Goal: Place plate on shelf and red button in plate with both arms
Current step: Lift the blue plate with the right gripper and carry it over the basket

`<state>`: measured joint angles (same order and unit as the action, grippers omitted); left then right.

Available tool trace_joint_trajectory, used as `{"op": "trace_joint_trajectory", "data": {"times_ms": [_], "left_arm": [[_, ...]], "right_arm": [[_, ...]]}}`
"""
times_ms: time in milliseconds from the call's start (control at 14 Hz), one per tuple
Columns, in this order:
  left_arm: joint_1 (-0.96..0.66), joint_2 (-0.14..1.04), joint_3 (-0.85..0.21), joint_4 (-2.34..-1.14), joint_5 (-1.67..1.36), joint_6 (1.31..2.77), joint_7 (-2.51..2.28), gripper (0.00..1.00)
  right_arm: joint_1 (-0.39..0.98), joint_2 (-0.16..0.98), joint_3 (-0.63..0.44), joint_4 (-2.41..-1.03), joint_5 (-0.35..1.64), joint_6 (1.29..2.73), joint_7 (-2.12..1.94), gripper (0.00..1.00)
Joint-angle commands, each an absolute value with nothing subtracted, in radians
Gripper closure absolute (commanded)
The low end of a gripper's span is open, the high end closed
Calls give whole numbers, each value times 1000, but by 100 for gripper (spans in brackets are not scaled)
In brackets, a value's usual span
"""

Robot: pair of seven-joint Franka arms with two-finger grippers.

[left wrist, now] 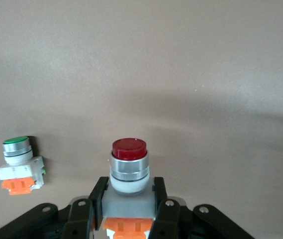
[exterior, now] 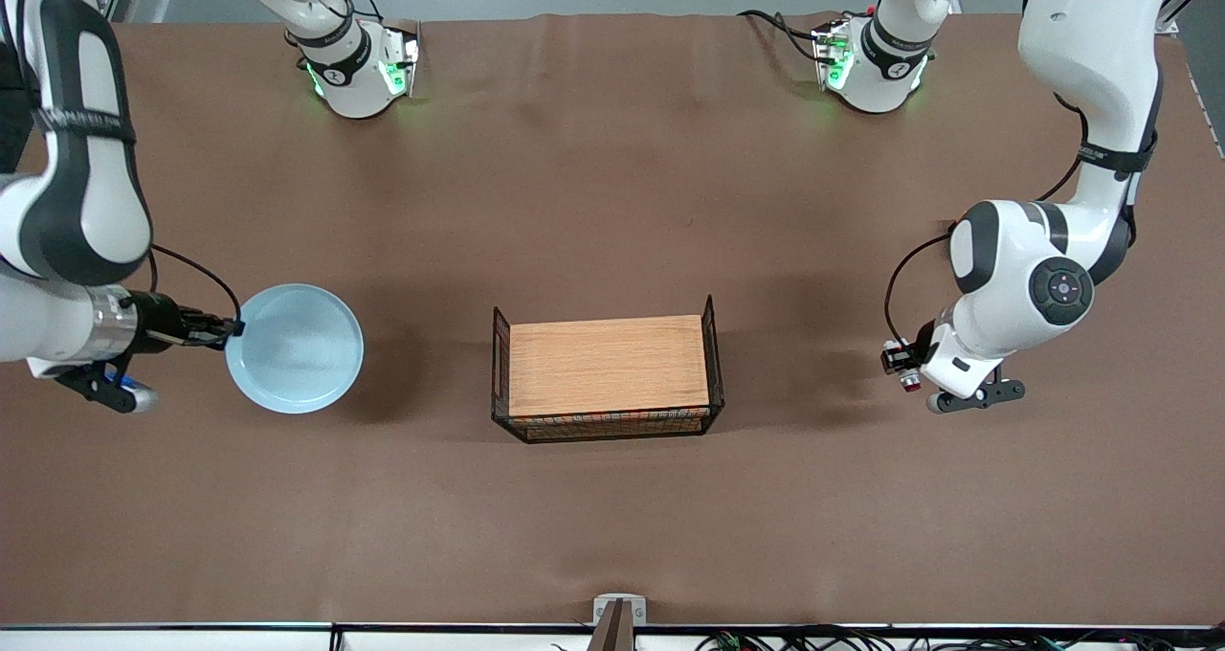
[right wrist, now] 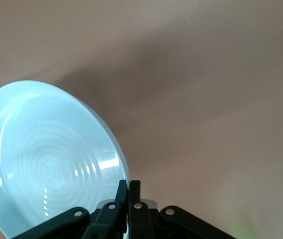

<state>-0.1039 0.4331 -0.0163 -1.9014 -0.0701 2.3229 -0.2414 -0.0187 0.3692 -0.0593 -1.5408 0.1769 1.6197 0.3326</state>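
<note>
Wire basket point(exterior: 607, 421); right gripper point(exterior: 228, 327) pinches glossy round plate point(exterior: 297, 347).

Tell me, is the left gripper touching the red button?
Touching. The left wrist view shows the left gripper with its fingers pressed against the red button.

Centre of frame, a wire basket point(exterior: 607, 375) with a wooden board point(exterior: 607, 364) blocks the worktop point(exterior: 612, 172); upper and lower bands lie open.
</note>
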Motion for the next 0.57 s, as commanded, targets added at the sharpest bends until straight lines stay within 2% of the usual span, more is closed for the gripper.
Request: {"op": "trace_joint_trajectory", "data": {"times_ms": [0,287,502], "left_arm": [[-103,411,-12,-1870,-66,2261,-256,68],[-101,359,-9,-1836,-67,2177,-259,68],[-100,316,-8,-1801,-67,2097,-259,68]], "right_arm": [[29,313,-58,-1497,175,1516,538,100],[124,233,-55,-1470,187,1425,818,100],[221,187,-54,-1462,207,1416,1088,100]]}}
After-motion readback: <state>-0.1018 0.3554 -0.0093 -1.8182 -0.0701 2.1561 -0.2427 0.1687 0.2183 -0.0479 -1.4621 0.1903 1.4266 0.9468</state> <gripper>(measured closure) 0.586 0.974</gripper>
